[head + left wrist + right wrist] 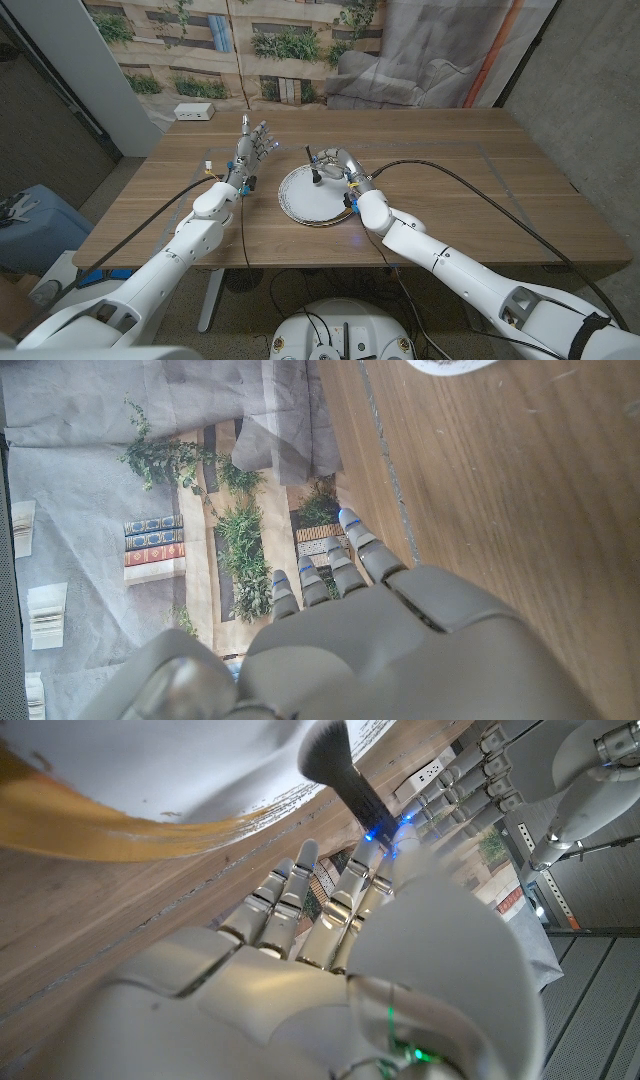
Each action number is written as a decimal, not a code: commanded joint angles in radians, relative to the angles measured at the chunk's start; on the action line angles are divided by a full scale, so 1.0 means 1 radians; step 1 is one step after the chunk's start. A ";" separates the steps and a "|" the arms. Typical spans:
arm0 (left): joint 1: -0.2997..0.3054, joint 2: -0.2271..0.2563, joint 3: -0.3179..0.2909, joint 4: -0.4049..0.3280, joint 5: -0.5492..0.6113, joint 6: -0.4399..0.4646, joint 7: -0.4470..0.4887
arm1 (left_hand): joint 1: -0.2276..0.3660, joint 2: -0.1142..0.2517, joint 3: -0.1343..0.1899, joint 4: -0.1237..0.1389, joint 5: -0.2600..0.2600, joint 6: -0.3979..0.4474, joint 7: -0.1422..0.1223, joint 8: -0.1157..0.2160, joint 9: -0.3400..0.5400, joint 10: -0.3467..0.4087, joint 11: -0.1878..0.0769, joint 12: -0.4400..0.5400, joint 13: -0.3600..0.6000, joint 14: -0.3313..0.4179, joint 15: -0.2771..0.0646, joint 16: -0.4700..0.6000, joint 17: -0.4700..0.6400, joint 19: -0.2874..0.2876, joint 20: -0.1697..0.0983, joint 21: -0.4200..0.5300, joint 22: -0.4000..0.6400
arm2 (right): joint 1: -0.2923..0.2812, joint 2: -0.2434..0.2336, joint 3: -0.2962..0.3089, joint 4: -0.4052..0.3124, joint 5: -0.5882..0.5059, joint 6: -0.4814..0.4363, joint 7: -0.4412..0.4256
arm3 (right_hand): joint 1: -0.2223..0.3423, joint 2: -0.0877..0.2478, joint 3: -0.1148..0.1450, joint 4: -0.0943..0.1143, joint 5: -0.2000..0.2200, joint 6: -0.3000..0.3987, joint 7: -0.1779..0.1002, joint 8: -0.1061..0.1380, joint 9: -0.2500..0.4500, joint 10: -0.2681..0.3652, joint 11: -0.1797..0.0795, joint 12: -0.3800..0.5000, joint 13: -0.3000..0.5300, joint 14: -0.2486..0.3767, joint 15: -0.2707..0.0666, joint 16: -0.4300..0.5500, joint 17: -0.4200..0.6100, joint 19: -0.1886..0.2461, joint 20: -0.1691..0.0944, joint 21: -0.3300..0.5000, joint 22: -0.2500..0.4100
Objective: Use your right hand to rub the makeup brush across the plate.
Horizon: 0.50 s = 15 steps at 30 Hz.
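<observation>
Right hand (337,163): centre of the head view, grasping the makeup brush (335,765).
Brush: bristles down, touching the white plate (300,200) near its upper edge.
Left hand (254,143): released, fingers spread, left of the plate.
Progress: brush on plate; rubbing apparently underway, strokes remaining.

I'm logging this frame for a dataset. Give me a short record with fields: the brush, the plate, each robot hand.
brush: black, held by the right robot hand, bristles down on the plate
plate: white, on the wooden table between the arms
left robot hand: holds nothing, fingers apart, raised left of the plate
right robot hand: over the plate's far rim
</observation>
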 commanded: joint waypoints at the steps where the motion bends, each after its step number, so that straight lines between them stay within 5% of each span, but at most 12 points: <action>1: 0.000 0.000 0.000 0.000 0.000 0.000 0.000 | 0.001 0.013 -0.003 0.003 0.006 0.000 -0.007 0.007 0.002 0.003 -0.005 0.007 0.003 0.009 -0.013 0.003 0.002 0.009 0.004 0.007 0.005 | -0.010 -0.011 0.023 -0.022 0.004 -0.002 -0.023 | 0.002 0.010 -0.006 0.000 0.007 -0.001 0.001 0.004 0.004 0.007 0.001 0.003 0.003 0.008 -0.168 -0.001 0.001 0.008 -0.027 0.008 0.005; 15: 0.000 0.000 0.000 0.000 0.000 0.000 0.000 | 0.001 0.013 -0.004 0.003 0.006 0.000 -0.007 0.007 0.002 0.002 -0.004 0.007 0.003 0.009 -0.012 0.003 0.002 0.009 0.004 0.007 0.005 | -0.033 -0.079 0.057 -0.124 0.003 -0.066 0.002 | -0.004 0.009 -0.008 0.002 0.007 -0.002 0.001 0.005 0.004 0.008 0.001 0.002 0.003 0.007 -0.165 -0.006 -0.001 0.006 -0.024 0.007 0.005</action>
